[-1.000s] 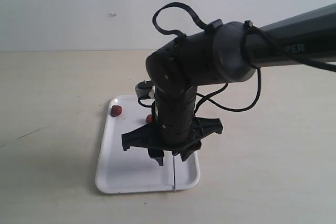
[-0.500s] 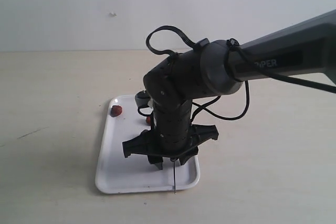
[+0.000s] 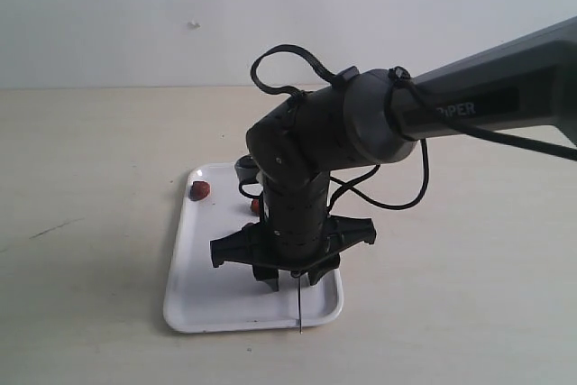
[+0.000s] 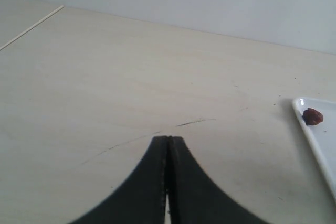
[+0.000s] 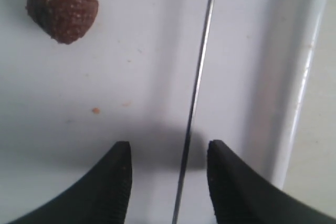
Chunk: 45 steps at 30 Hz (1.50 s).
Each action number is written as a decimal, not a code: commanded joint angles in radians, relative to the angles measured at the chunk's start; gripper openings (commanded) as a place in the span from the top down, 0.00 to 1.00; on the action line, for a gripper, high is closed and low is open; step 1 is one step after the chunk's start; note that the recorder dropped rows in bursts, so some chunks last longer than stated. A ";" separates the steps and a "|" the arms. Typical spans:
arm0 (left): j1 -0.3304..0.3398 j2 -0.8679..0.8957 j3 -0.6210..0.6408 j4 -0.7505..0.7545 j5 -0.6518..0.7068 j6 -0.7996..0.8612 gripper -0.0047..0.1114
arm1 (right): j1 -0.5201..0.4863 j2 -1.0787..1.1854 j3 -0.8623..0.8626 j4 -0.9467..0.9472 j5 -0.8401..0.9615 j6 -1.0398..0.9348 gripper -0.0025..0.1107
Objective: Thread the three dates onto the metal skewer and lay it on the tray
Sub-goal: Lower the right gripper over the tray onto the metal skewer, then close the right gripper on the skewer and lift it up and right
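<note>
In the exterior view, the right arm reached in from the right and bent down over the white tray (image 3: 203, 299), which sat on the pale counter (image 3: 90, 178). The right tool (image 3: 293, 280) pointed straight down above the tray's near right part. Just under it, the thin skewer (image 3: 298, 308) ran toward the camera, and its tip passed over the tray's near rim. A first date (image 3: 200, 190) lay in the tray's far left corner. A second date (image 3: 255, 206) was half hidden behind the arm, further along the far end.

In the left wrist view, the left tool (image 4: 168, 143) had its two fingers pressed flat together with nothing between them. It hung over bare counter (image 4: 131, 77). A corner of the tray (image 4: 317, 140) showed at the edge, well apart from the tool, with a date (image 4: 312, 116) lying in it.

In the right wrist view, the right tool (image 5: 168, 150) stood with its fingers spread apart, close above the tray floor (image 5: 131, 77). The skewer (image 5: 202, 66) passed through the gap between them and touched neither finger. It ran roughly parallel to the raised rim (image 5: 302, 77). A wrinkled date (image 5: 62, 6) lay on the tray floor, clear of the skewer, on the side away from the rim.
</note>
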 commanded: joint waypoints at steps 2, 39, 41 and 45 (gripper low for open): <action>0.002 -0.007 0.001 0.007 -0.003 -0.004 0.96 | 0.003 -0.001 -0.002 -0.004 0.016 0.004 0.60; 0.002 -0.007 0.001 0.007 -0.003 -0.004 0.96 | 0.003 -0.485 -0.002 -0.130 0.221 -0.094 0.98; 0.002 -0.007 0.001 0.007 -0.003 -0.004 0.96 | 0.003 -0.548 -0.002 -0.130 0.256 -0.163 0.98; 0.002 -0.007 0.001 0.007 -0.003 -0.004 0.96 | 0.003 -0.663 -0.002 -0.125 0.294 -0.412 0.98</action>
